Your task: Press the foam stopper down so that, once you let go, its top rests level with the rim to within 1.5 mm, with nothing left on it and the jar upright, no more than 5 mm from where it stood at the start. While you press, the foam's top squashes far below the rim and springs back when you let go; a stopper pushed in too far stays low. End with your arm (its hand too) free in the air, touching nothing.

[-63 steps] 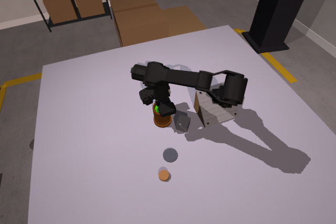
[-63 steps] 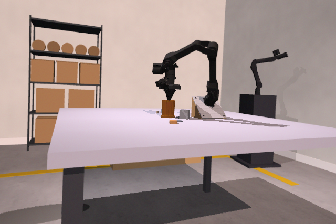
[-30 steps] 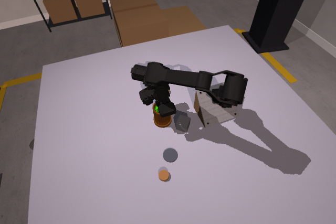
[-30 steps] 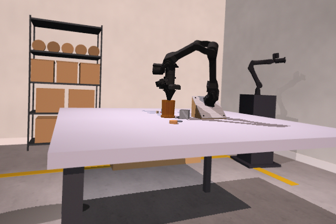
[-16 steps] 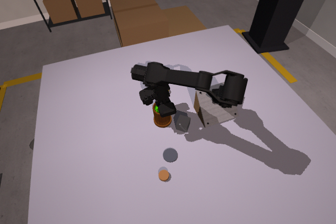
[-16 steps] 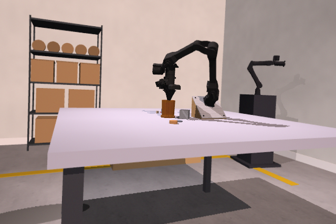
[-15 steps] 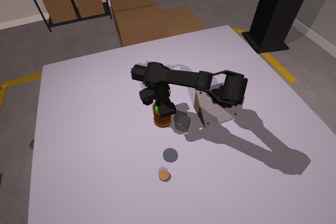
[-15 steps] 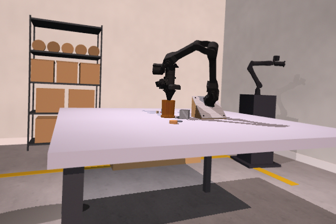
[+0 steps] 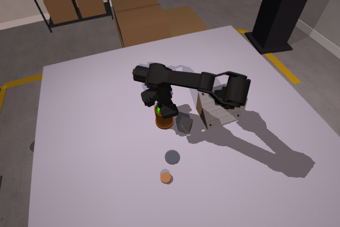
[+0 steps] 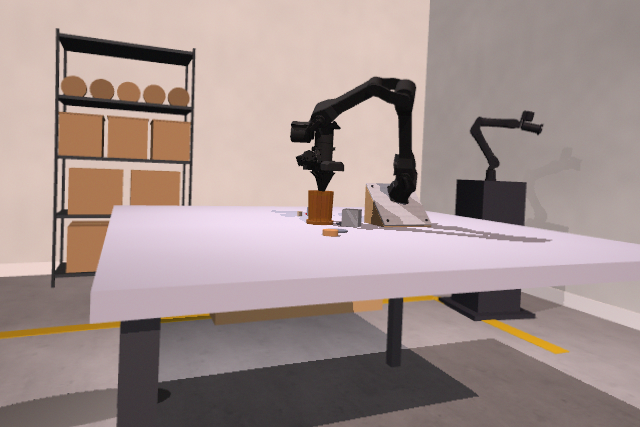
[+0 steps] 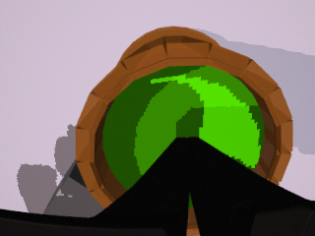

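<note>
An orange-brown ribbed jar (image 9: pixel 163 122) (image 10: pixel 320 206) (image 11: pixel 98 118) stands upright on the white table (image 9: pixel 82 136) (image 10: pixel 232 257). A bright green foam stopper (image 11: pixel 230 118) (image 9: pixel 159 109) fills its mouth. My gripper (image 11: pixel 186 148) (image 10: pixel 324 187) (image 9: pixel 161 109) is shut, with nothing between the fingers. It points straight down and its closed tip rests on the middle of the stopper, below the jar's rim. The foam's exact height against the rim is hidden by the fingers and the jar wall.
A small grey cube (image 9: pixel 184 123) (image 10: pixel 351 216) lies just right of the jar. A grey disc (image 9: pixel 172 157) and an orange disc (image 9: pixel 165 177) (image 10: pixel 330 232) lie nearer the front. The arm's wedge base (image 9: pixel 217 113) (image 10: pixel 395 207) stands to the right.
</note>
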